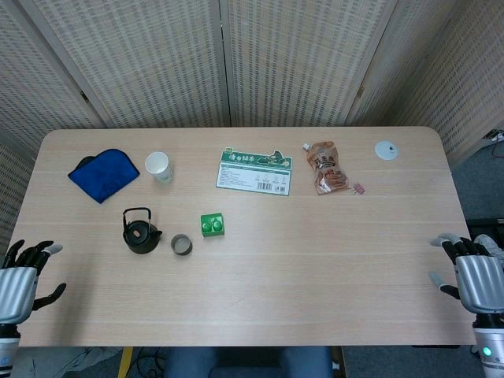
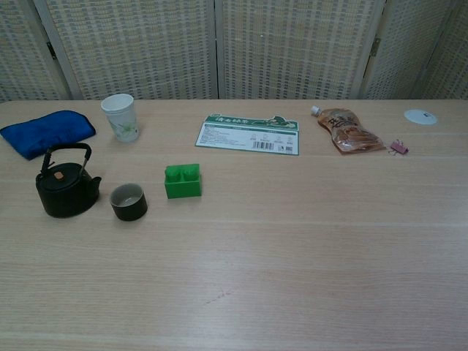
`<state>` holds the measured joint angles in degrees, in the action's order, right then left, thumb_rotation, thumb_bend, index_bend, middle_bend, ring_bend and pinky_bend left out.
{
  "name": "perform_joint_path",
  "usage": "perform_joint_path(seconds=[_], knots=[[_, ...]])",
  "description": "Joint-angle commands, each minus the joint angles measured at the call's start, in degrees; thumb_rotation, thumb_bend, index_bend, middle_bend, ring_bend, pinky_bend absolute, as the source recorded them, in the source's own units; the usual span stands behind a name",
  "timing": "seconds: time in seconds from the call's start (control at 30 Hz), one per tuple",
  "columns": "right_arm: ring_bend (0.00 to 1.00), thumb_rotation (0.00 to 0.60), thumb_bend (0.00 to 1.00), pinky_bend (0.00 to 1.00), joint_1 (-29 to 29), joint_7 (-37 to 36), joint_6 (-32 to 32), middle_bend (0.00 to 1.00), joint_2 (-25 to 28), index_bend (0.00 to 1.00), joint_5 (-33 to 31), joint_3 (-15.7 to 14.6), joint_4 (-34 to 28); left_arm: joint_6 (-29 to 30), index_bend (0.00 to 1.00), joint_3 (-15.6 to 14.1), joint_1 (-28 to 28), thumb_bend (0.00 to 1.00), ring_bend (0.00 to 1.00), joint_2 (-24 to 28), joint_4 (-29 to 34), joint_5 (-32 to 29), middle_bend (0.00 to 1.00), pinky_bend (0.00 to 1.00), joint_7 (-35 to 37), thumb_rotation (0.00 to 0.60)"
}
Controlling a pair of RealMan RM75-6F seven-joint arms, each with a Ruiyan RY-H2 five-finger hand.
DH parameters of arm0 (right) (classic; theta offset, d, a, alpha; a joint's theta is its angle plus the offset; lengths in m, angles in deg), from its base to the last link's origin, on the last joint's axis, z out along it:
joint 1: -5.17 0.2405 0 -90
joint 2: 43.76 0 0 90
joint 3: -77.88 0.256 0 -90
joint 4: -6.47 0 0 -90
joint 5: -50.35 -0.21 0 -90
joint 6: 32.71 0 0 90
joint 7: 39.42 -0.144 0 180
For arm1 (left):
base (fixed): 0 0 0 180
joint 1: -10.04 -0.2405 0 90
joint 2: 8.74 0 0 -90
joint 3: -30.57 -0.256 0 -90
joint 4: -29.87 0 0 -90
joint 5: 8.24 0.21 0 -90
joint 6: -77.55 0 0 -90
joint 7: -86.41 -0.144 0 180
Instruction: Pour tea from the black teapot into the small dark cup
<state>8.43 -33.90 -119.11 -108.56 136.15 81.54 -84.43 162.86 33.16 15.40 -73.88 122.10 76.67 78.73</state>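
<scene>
The black teapot (image 1: 141, 232) (image 2: 66, 188) stands upright on the left part of the table, its wire handle raised. Just to its right sits the small dark cup (image 1: 182, 245) (image 2: 129, 202), upright, with a pale inside. My left hand (image 1: 22, 276) hovers at the table's front left corner with fingers spread and nothing in it, well away from the teapot. My right hand (image 1: 472, 276) is at the front right edge, fingers apart and holding nothing. The chest view shows neither hand.
A green block (image 1: 213, 224) (image 2: 183, 180) lies right of the cup. Farther back are a white paper cup (image 1: 159, 167) (image 2: 120, 115), a blue cloth (image 1: 103, 173) (image 2: 45, 131), a green card (image 1: 254, 171), a brown pouch (image 1: 326, 167), a pink clip (image 1: 359, 188) and a white disc (image 1: 386, 150).
</scene>
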Motion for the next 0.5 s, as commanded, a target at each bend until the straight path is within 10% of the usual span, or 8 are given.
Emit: perform_joint_path(seconds=[0.03,0.5], knots=[[0.29,0.6,0.15,0.38,-0.02,-0.02,-0.03,0.3,0.11,0.34,0.01,0.03,-0.13,0.0,0.25,0.0,0.0,0.23,0.22,0.0,0.0,0.0,0.18,0.06,0.0,0.6],[0.29,0.6,0.15,0.38,-0.74,-0.79,-1.08,0.3,0.74,0.34,0.0,0.15,-0.43,0.0,0.25,0.01,0.0,0.23,0.22,0.0,0.0,0.0,0.18,0.06,0.0,0.6]])
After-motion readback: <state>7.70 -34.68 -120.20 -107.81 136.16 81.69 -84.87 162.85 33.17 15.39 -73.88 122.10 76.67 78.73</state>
